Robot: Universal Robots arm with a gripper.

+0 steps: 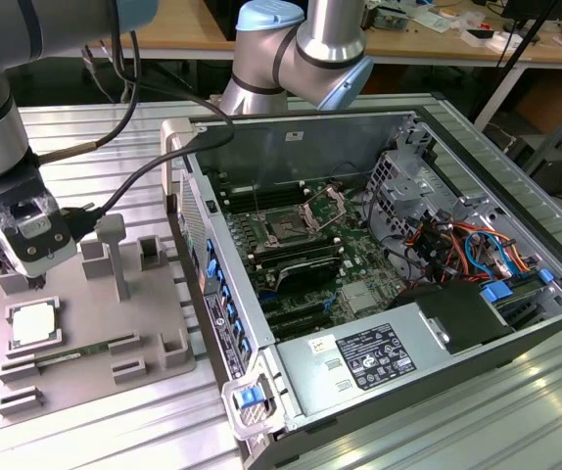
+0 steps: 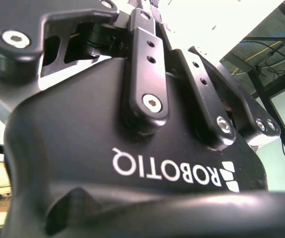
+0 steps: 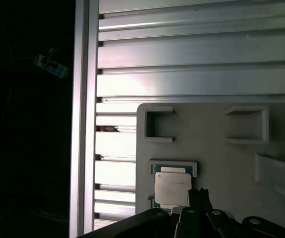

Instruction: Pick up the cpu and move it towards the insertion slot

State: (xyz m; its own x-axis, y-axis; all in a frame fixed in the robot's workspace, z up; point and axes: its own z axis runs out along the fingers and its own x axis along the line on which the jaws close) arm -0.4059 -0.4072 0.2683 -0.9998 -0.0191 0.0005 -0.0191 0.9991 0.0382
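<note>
in the first wrist view the hand point(image 3: 198, 199) covers a corner of the cpu point(image 3: 170, 187)

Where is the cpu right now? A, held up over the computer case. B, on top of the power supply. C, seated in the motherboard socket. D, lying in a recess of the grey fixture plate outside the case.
D: the cpu lies flat in a recess of the grey fixture plate, with the gripper close above it and the insertion slot well apart.

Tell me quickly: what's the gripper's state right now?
Gripper: fully shut; it hangs just above the cpu, which lies in the grey fixture.
</note>
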